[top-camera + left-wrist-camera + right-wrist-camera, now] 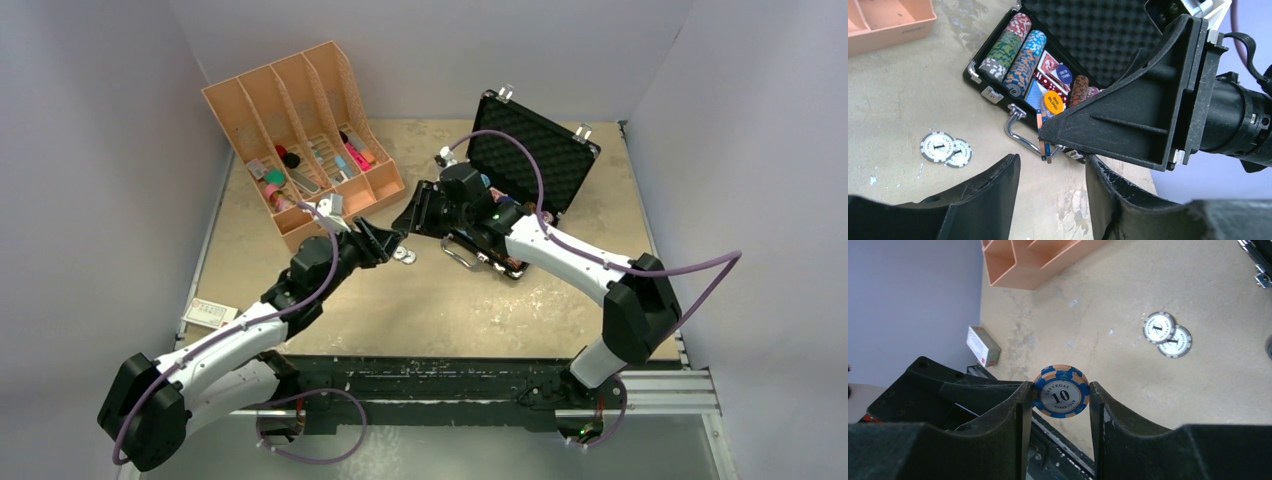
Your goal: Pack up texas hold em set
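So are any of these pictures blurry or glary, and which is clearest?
Top external: soft even light, little glare, but the white chips are too small to read. Left wrist: the case looks crisp, its own fingers dark and soft. Right wrist: clearest, the blue chip reads sharply.

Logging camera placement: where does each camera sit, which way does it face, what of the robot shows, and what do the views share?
Top external: above and behind the robot, looking down on the table; left arm and right arm show.
Left wrist: on the left arm, facing the open briefcase past the open left gripper; the right gripper crosses in.
Right wrist: on the right arm, facing down at the table; its fingers clamp a blue chip.
Shared: all three show the two white chips.
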### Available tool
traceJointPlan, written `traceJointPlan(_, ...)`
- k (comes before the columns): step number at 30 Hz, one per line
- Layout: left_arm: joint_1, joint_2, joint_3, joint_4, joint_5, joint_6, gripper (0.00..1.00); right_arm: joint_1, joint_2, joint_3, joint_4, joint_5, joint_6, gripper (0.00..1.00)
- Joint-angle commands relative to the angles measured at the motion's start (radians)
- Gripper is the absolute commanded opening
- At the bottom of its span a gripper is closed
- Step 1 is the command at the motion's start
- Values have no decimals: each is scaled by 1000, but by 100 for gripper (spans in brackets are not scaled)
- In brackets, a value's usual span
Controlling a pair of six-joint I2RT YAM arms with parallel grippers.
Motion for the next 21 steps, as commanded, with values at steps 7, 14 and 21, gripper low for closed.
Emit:
traceJointPlan(7,-5,17,3,126,-32,-34,35,1,-40,-13,98,-75,51,32)
traceJointPlan(14,-5,25,13,129,-70,-17,17,1,-42,-18,105,-96,52,31)
traceJointPlan(21,-4,33,50,103,-77,31,0,-11,-64,-25,130,-145,-6,49)
